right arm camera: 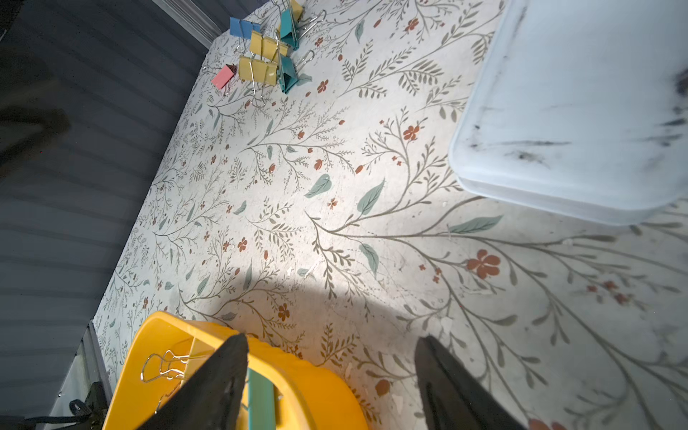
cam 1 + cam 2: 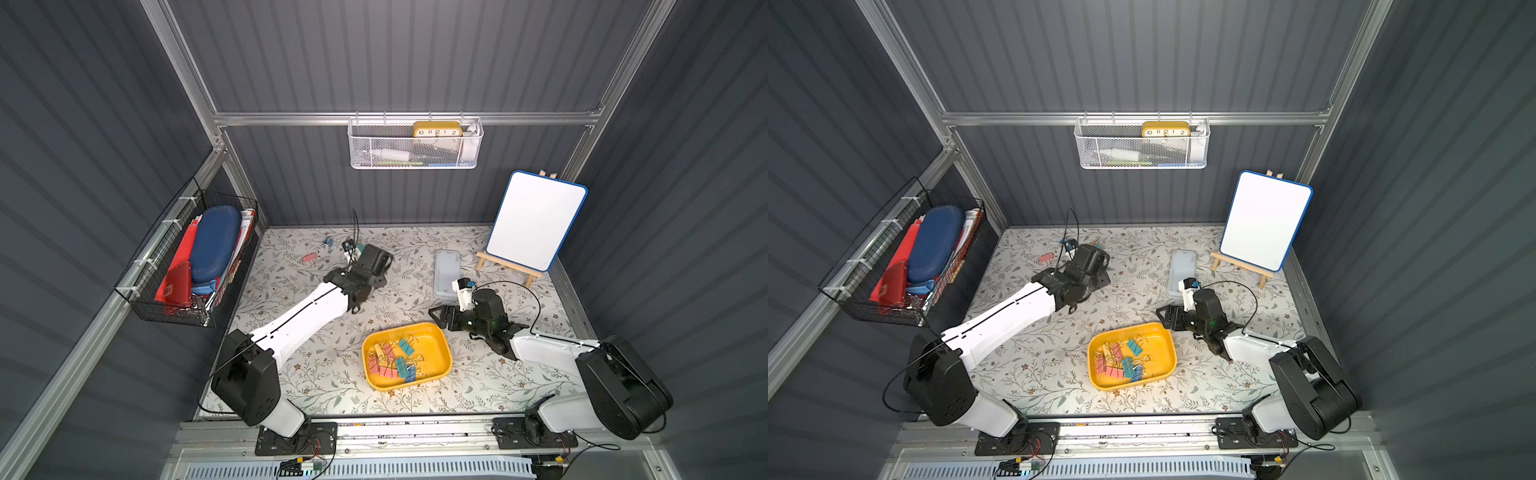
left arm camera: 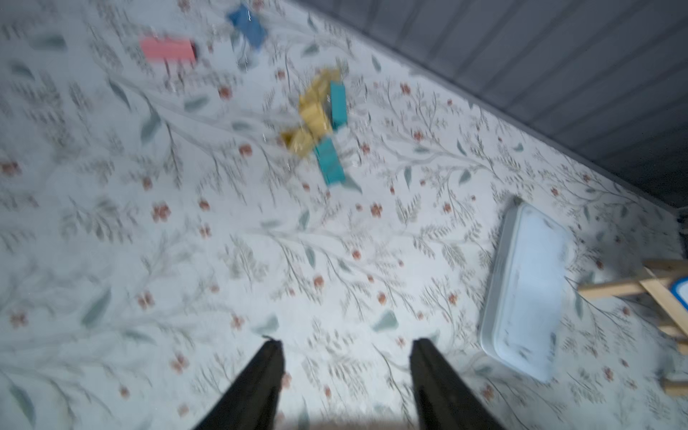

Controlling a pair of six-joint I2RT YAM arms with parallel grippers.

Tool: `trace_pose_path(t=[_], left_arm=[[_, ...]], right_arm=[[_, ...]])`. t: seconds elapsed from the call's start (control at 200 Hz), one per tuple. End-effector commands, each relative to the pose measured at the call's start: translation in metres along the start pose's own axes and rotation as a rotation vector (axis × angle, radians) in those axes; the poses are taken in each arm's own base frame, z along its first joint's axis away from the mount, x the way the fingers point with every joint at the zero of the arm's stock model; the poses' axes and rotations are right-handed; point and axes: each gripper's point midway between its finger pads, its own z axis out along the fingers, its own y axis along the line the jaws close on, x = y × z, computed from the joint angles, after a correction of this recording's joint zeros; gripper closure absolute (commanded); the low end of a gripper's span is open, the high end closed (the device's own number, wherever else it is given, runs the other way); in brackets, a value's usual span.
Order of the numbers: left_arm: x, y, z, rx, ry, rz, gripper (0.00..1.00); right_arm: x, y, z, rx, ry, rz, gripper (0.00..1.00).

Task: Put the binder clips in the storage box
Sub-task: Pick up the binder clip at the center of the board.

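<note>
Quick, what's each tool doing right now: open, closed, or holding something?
Left tool: open, holding nothing.
Right tool: open, holding nothing.

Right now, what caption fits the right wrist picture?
Open right gripper by the storage box; loose binder clips lie far off.

The yellow storage box (image 2: 435, 347) holds many binder clips (image 2: 392, 360); several loose clips (image 1: 262, 56) lie well apart.

Bare mat (image 1: 335, 223) between storage box (image 1: 156, 327) and binder clips (image 1: 260, 56), lid (image 1: 577, 111) aside
</note>
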Motion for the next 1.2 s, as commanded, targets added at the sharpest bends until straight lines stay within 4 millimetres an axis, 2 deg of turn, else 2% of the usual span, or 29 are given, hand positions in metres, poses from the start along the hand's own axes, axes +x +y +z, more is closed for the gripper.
trace_pose_path(t=[0.0,0.1,0.12,0.135,0.2,0.31,0.395,0.565,0.67,0.83,1.036,1.196], left_arm=[[-0.047,0.019,0.037,-0.036,-0.118,0.118,0.27],[-0.079,0.052,0.078,-0.127,-0.134,0.111,0.20],[-0.080,0.062,0.088,-0.155,-0.126,0.114,0.19],[-0.093,0.060,0.089,-0.158,-0.149,0.106,0.19],[-0.106,0.081,0.113,-0.234,-0.148,0.112,0.17],[-0.115,0.117,0.147,-0.378,-0.134,0.128,0.14],[-0.117,0.139,0.169,-0.421,-0.109,0.129,0.12],[-0.125,0.172,0.195,-0.433,-0.081,0.094,0.11],[-0.124,0.180,0.209,-0.392,-0.047,0.078,0.13],[-0.111,0.182,0.227,-0.348,0.017,0.079,0.24],[-0.096,0.183,0.234,-0.333,0.063,0.057,0.48],[-0.089,0.181,0.231,-0.309,0.080,0.008,0.49]], right_arm=[[-0.002,0.005,-0.005,-0.028,-0.016,0.005,0.25],[-0.002,0.004,-0.007,-0.023,-0.025,0.003,0.25],[-0.003,0.004,-0.007,-0.021,-0.027,0.002,0.25],[-0.003,0.004,-0.007,-0.021,-0.028,0.003,0.25],[-0.004,0.005,-0.009,-0.021,-0.033,0.000,0.25],[-0.005,0.005,-0.012,-0.015,-0.039,-0.008,0.25],[-0.006,0.004,-0.014,-0.008,-0.048,-0.010,0.25],[-0.007,0.005,-0.016,-0.011,-0.053,-0.010,0.25],[-0.007,0.006,-0.015,-0.018,-0.050,-0.004,0.25],[-0.006,0.007,-0.014,-0.024,-0.048,0.000,0.25],[-0.004,0.005,-0.013,-0.021,-0.040,0.004,0.25],[-0.002,0.005,-0.010,-0.031,-0.030,0.012,0.25]])
